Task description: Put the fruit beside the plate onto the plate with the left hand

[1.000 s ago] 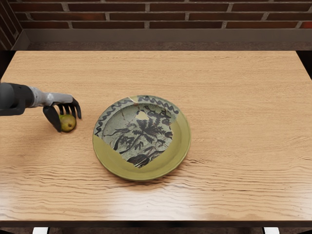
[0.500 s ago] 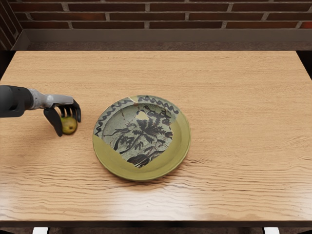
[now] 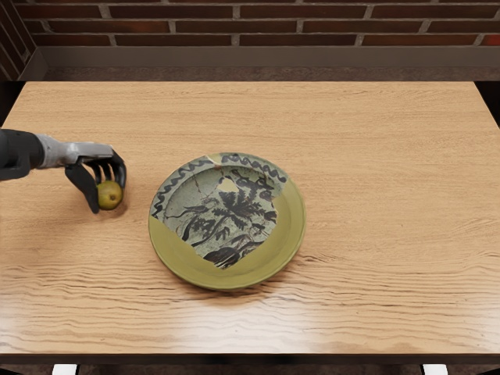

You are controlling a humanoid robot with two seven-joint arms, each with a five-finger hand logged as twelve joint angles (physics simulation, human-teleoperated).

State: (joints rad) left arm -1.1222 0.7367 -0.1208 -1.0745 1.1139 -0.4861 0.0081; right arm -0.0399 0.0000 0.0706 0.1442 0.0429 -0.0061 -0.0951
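Item one: your left hand (image 3: 98,181), coming in to the left of the plate (image 3: 173,258), is grasping the fruit (image 3: 109,195), with its dark fingers (image 3: 117,167) curling over the top and the thumb pressing from the left side.

Item two: the fruit, small and yellow-green, is sitting near the plate's left rim, apart from it. You cannot tell whether it is clearing the wooden table (image 3: 375,156).

Item three: the plate, olive-rimmed and dark-patterned, is lying flat.
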